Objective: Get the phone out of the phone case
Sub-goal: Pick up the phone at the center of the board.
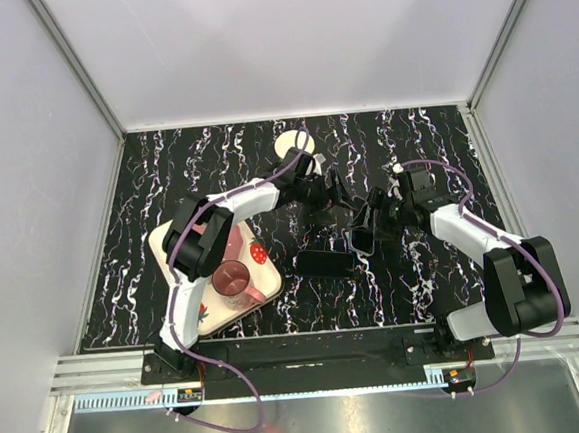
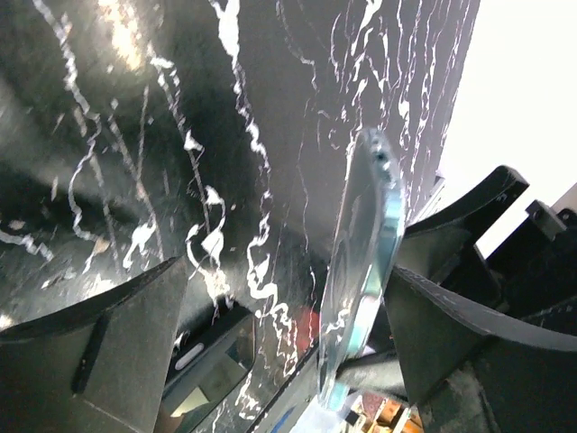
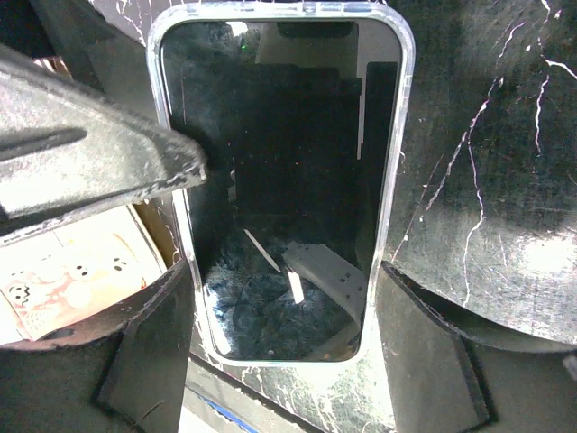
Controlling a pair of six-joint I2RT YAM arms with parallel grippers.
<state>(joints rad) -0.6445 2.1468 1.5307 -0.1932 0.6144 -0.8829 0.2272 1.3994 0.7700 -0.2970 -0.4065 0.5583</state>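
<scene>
**Cased phone held mid-worktop between two arms**

Surroundings. Black, white-veined worktop [image 1: 165, 166]. On its near left lies a pale tray [image 1: 177, 247] with a strawberry print. A pink cup [image 1: 234, 279] stands upright on the tray's near part, mouth up. What is inside the cup cannot be made out. The left arm passes over this tray. A dark block [image 1: 323, 263] lies flat on the worktop, right of the tray and just beside the meeting point of the two arms, on its near-left side. Whether it touches anything held cannot be told. A white round object [image 1: 292, 144] sits farther back, well apart from the rest.

Task items. The phone [image 3: 279, 180], dark screen facing the right wrist camera, sits fully inside the clear phone case [image 3: 270, 12]. The case rim shows all round the screen. The pair is at the middle of the worktop; it is lifted off the surface.

Grip. The right fingers [image 3: 433, 361] pinch the phone case across its two long edges, at the end farther from the camera. The left fingers [image 2: 99, 352] are spread wide. The cased phone stands edge-on between them, close against one finger and well apart from the other. From the right wrist view, one left finger's tip meets the case's long edge partway along.
</scene>
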